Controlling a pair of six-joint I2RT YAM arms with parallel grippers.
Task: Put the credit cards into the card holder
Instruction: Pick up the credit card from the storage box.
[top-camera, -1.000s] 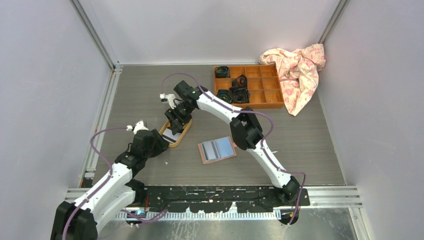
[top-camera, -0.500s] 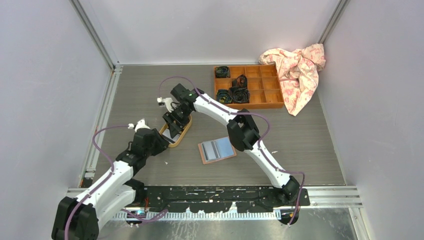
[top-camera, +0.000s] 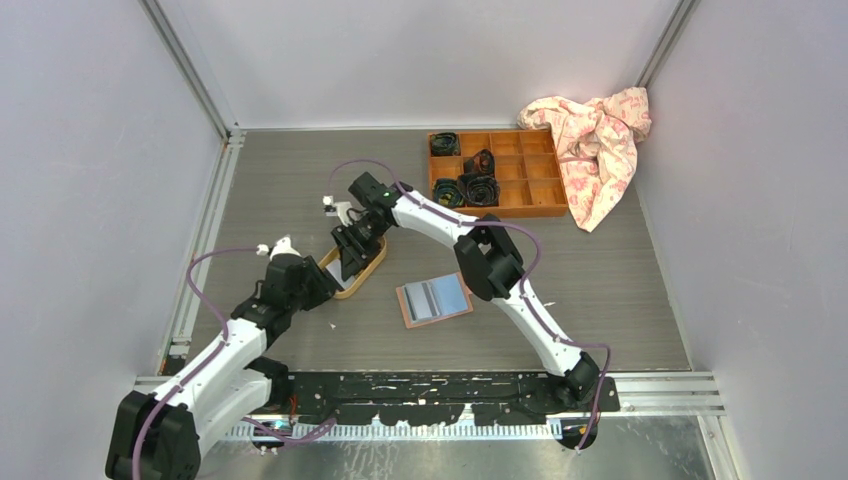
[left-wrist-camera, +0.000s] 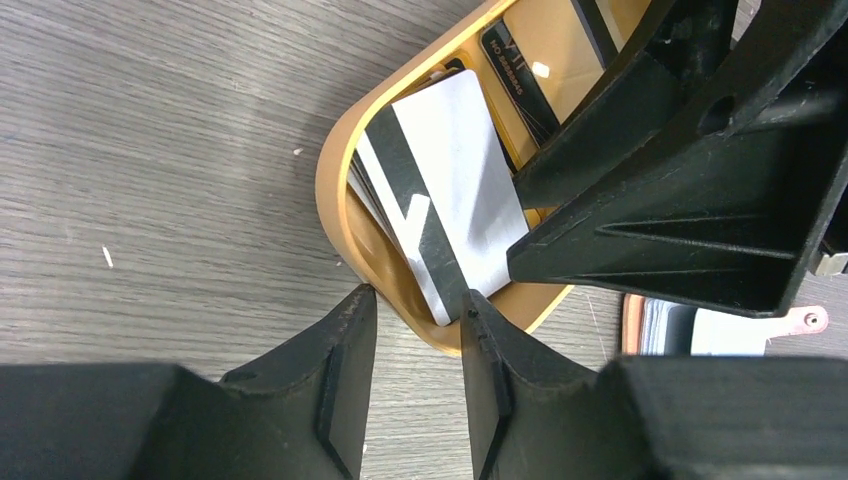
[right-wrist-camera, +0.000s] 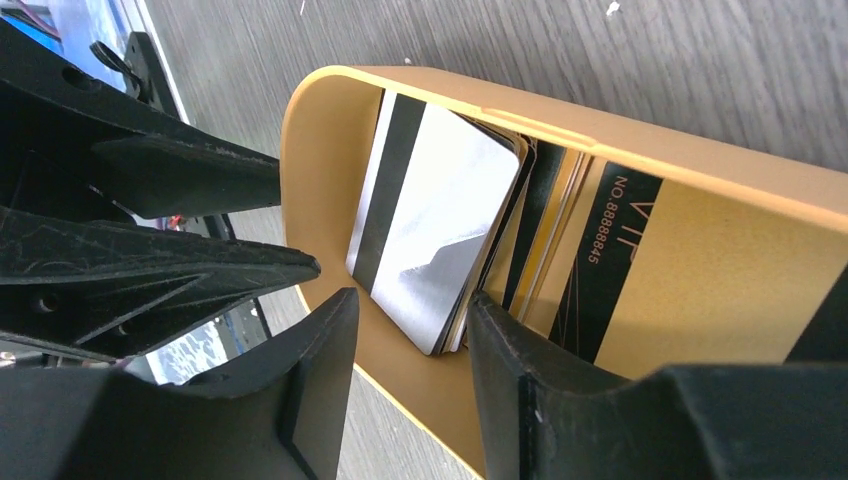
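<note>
The credit cards (left-wrist-camera: 450, 190) lie stacked in one end of a yellow oval tray (left-wrist-camera: 335, 200), a white black-striped card (right-wrist-camera: 430, 230) on top. My left gripper (left-wrist-camera: 415, 300) is still open, straddling that end's rim, one fingertip outside the wall and the other inside against the top card's end. My right gripper (right-wrist-camera: 410, 305) reaches into the tray from the other side. It is open, straddling the stack's lower corner. In the top view both grippers meet at the tray (top-camera: 372, 268). The card holder (top-camera: 434, 299) lies open and flat to the tray's right, its bluish pockets facing up.
A black and gold VIP card (right-wrist-camera: 610, 250) lies further along the tray. An orange-brown compartment box (top-camera: 497, 172) holding dark coiled things stands at the back, a pink patterned cloth (top-camera: 595, 140) beside it. Enclosure walls stand on three sides.
The left jaws have narrowed around the tray's end. The right jaws have narrowed around the card stack, and the right wrist has dropped slightly toward the tray.
</note>
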